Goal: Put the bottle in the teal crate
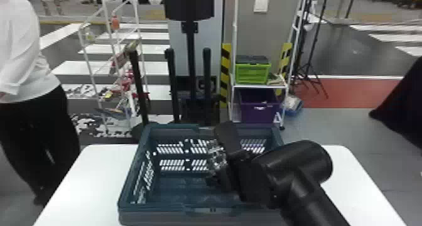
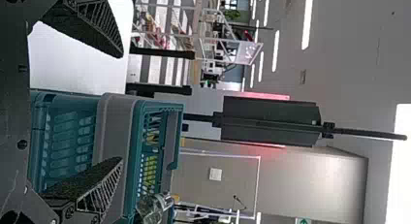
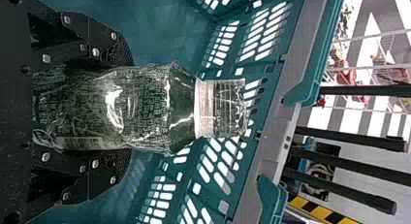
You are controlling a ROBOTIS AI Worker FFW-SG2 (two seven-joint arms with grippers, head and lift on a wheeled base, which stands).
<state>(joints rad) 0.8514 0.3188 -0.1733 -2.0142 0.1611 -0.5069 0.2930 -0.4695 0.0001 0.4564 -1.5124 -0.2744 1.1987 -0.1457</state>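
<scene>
A white desk [image 1: 94, 178] bears the teal plastic crate [image 1: 128, 178]. At its opening, the right gripper [image 1: 221, 158] clasps a clear plastic bottle [image 3: 140, 107] between its jaws; outside, the left gripper [image 2: 121, 107] has jaws wide.

Can make out fine pale print on the bottle [image 3: 140, 107], too small to read. Finds a green sign [image 2: 304, 221] in the background, bearing a white symbol of unclear form. Notes light marks on a pale panel [image 2: 248, 52], illegible. Records yellow-and-black warning stripes [image 1: 225, 68] beside the shelf [image 1: 257, 85]. Cannot read any word or number
</scene>
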